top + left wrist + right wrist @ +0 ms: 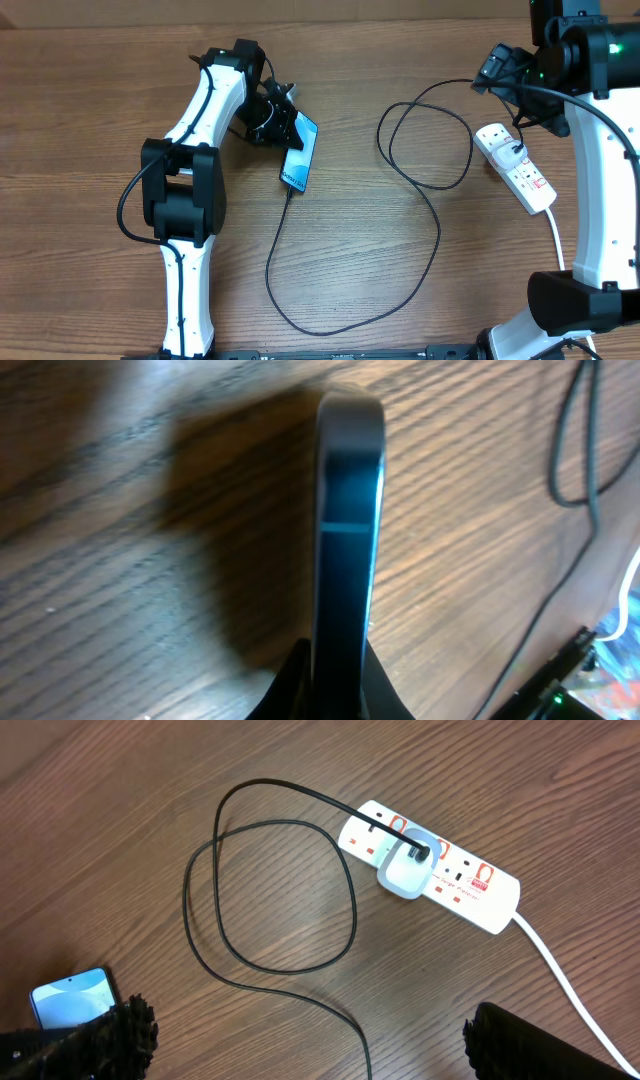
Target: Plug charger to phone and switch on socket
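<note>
left tool [278,122] clenched on the phone [299,150], gripping its upper end, edge-on between the fingers in the wrist view. charger [420,215] seems plugged at the phone's far end, cable looping away to the socket [515,167].

right tool [300,1045] released, hovering above and short of the socket; switch likely not yet pressed.

risks:
- phone tugging the plug loose
- press skidding the socket along the counter [90,100]
</note>
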`<action>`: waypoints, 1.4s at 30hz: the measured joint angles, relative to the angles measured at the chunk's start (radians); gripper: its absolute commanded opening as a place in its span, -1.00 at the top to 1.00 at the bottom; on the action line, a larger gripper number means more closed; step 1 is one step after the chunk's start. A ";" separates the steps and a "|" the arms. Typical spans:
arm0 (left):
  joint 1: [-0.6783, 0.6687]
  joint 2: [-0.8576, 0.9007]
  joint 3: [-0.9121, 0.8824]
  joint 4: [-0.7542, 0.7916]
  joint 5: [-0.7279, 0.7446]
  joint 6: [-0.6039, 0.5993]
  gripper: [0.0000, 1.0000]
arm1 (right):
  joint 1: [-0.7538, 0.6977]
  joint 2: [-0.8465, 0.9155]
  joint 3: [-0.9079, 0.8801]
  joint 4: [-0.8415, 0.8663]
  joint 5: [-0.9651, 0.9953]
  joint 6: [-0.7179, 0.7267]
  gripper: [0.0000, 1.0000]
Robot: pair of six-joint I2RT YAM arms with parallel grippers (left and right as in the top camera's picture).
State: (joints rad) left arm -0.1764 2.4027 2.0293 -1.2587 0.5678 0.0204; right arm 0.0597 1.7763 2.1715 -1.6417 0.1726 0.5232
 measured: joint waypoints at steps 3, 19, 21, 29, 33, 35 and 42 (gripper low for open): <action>0.000 0.008 0.000 0.004 -0.027 -0.011 0.92 | 0.000 0.006 -0.002 0.000 0.000 0.000 -1.00; 0.000 0.008 -0.014 0.007 -0.193 -0.047 -0.14 | 0.000 0.007 -0.002 0.012 0.000 0.000 -1.00; 0.000 0.008 -0.014 0.007 -0.212 -0.041 -0.49 | -0.003 0.007 -0.002 0.018 0.000 0.000 -1.00; 0.006 0.008 0.006 -0.027 -0.240 -0.049 -0.99 | -0.111 0.015 -0.002 0.032 0.016 -0.006 -1.00; 0.034 0.011 0.100 -0.096 -0.236 -0.060 -0.99 | -0.214 0.060 -0.002 0.032 0.019 -0.030 -1.00; 0.058 -0.001 0.166 -0.103 -0.225 -0.072 -0.99 | -0.269 0.097 -0.002 0.034 0.019 -0.034 -1.00; 0.152 -0.264 0.231 -0.082 -0.199 -0.097 -0.99 | -0.447 0.256 -0.006 0.057 0.018 -0.046 -1.00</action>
State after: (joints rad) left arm -0.0246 2.1387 2.2604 -1.3403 0.3687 -0.0761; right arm -0.3878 2.0319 2.1651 -1.5848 0.1905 0.4774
